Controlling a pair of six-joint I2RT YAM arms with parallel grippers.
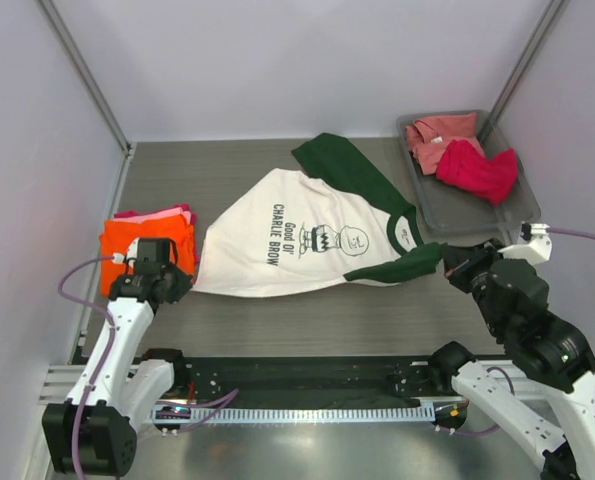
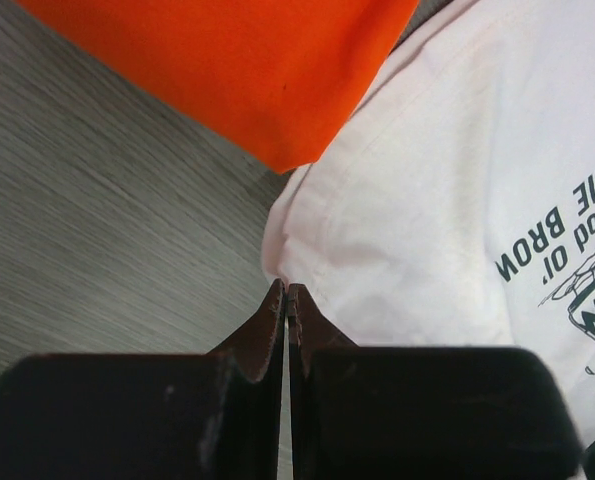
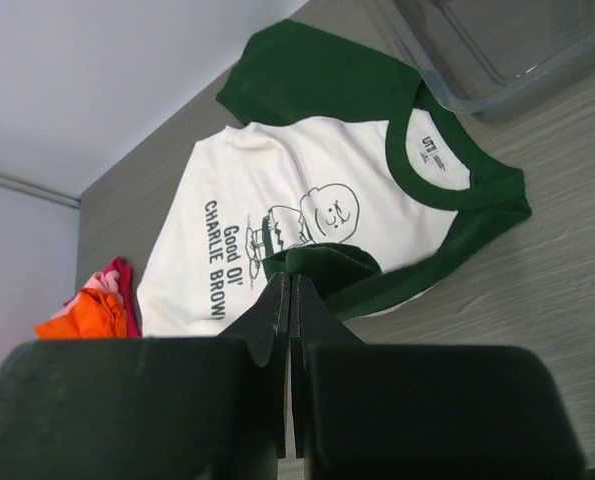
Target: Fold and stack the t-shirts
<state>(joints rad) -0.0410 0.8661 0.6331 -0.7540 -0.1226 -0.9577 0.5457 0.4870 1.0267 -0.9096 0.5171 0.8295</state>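
Nearest the arm bases, the left fingers [image 2: 262,330] are clenched on the lower hem corner [image 2: 289,262] of the cream t-shirt [image 1: 277,240] with dark green raglan sleeves and a Charlie Brown print. The tips meet right at the cloth's edge, so the pinch looks thin. Across the grey wood-grain surface [image 1: 327,310], the right fingers [image 3: 265,315] are clenched on the near dark green sleeve [image 1: 415,264], which bunches up in a small hump at their tips.

Holding one end of the garment in each arm makes sense as a start to folding. The two holds would let the arms tension the cloth and carry one side over the other together. The tee lies print-up and mostly flat in the middle of the surface, its collar toward the right arm and its hem toward the left. Its far sleeve [image 1: 342,160] is splayed out behind it, so no fold looks made yet.

Just beyond the left fingers sits a folded orange t-shirt [image 1: 147,240] with a pink layer [image 1: 172,212] showing at its far edge. This is evidently the finished stack, set close to the hem so the next folded tee has a short way to travel. Farthest off, at the back right, a shallow grey plastic tray [image 1: 457,215] holds a crumpled salmon t-shirt [image 1: 437,135] and a crimson t-shirt [image 1: 477,170], seemingly waiting their turn.
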